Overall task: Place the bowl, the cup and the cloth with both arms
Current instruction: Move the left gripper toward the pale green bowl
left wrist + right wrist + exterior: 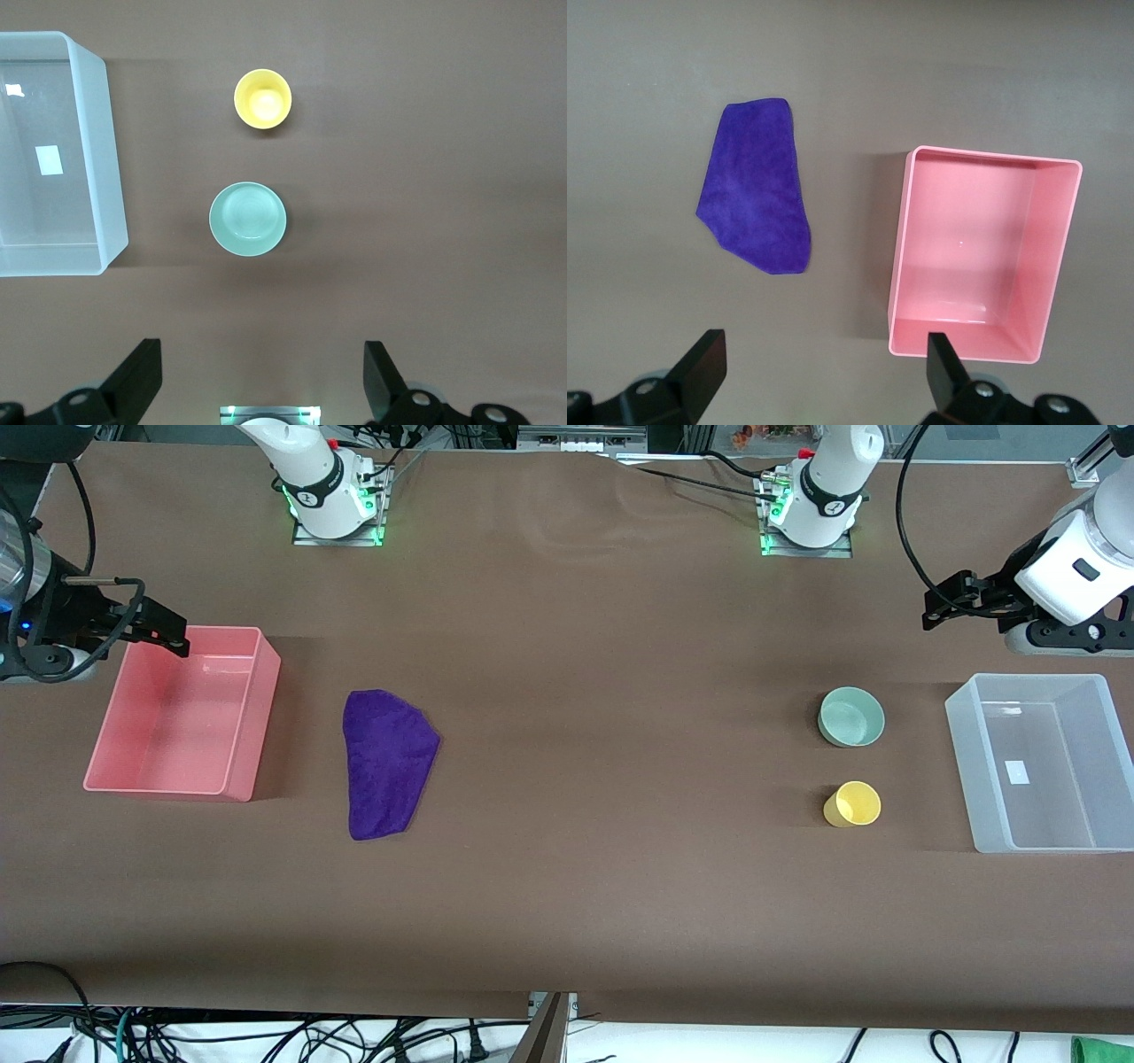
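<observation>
Purple and rumpled, the cloth [388,763] lies flat beside my pink bin [241,717], toward the right arm's end. I see the mint-green bowl [851,716] standing upright beside the clear bin [964,731], the yellow cup [853,804] nearer the front camera, apart from it. My left gripper [262,376] and right gripper [826,375] both hang spread wide, holding nothing.

No text, brand or number can be read anywhere; a small white label [1017,772] on the clear bin's [961,717] floor looks blank.
</observation>
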